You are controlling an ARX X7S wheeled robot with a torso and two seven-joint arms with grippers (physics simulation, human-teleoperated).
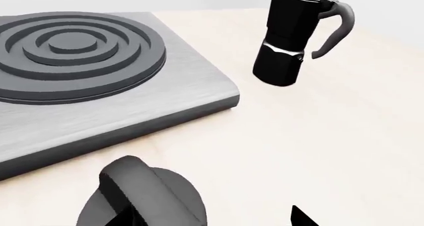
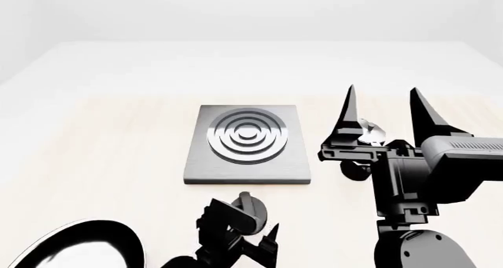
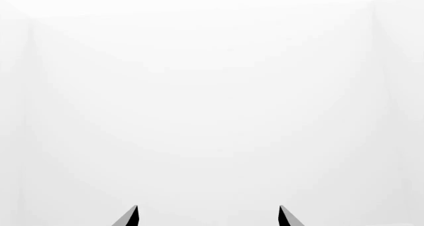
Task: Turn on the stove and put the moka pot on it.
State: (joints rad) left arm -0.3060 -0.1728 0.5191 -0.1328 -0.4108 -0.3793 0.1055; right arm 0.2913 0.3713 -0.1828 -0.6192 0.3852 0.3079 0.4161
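Your moka pot (image 1: 291,39) looks rigid, smooth and top-heavy; grip its faceted waist, not the handle. Right tool (image 2: 383,112) stands apart; left tool (image 2: 250,228) straddles the knob (image 1: 142,198), closure unclear.

Bright, even, flat simulator light throughout. Washed nearly white across the right wrist view. Soft glints on pot (image 1: 295,37) and stove (image 2: 247,143). Barely shadowed, sharp everywhere.

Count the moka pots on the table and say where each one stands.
1. The moka pot stands upright on the table, apart from the stove, off its right side. In the head view the right gripper largely hides it; nothing suggests another.
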